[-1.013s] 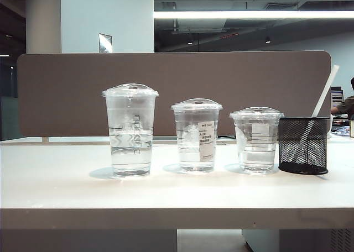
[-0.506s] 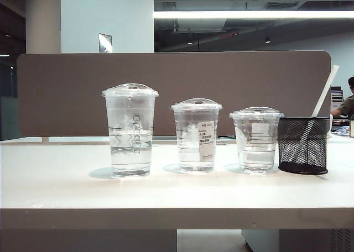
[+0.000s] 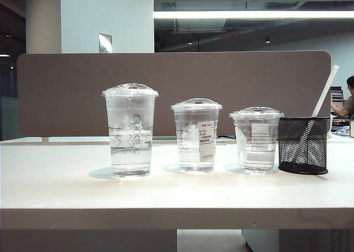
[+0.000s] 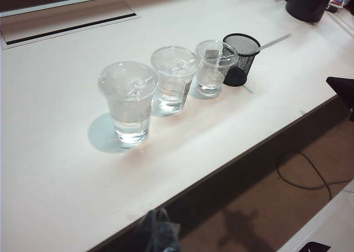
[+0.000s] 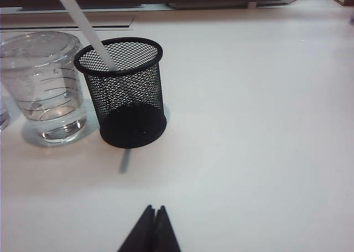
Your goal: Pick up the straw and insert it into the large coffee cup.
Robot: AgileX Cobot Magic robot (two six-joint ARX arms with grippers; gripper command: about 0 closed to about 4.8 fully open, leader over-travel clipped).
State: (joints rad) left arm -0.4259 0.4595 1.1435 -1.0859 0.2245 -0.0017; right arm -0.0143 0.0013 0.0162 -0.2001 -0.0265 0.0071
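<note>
The straw (image 3: 325, 92) stands tilted in the black mesh pen holder (image 3: 302, 145) at the right end of the row on the desk (image 3: 177, 191), its top leaning away from the cups. The large coffee cup (image 3: 130, 129) is at the far left end, with the medium cup (image 3: 196, 135) and the short cup (image 3: 256, 138) between.

The step in hand is reaching for the straw. The right gripper (image 5: 150, 230) hovers low over the desk in front of the holder, jaws pressed together and holding nothing. It should open them, rise, and take the straw above the mesh rim, then draw it out along its lean so the holder does not tip.

The left gripper (image 4: 156, 232) is a dark blur over the desk's near edge, probably empty; I cannot tell how its jaws stand. Neither arm appears in the exterior view. The lid's straw hole is too small to make out, and the straw's lower end is veiled by mesh.
</note>
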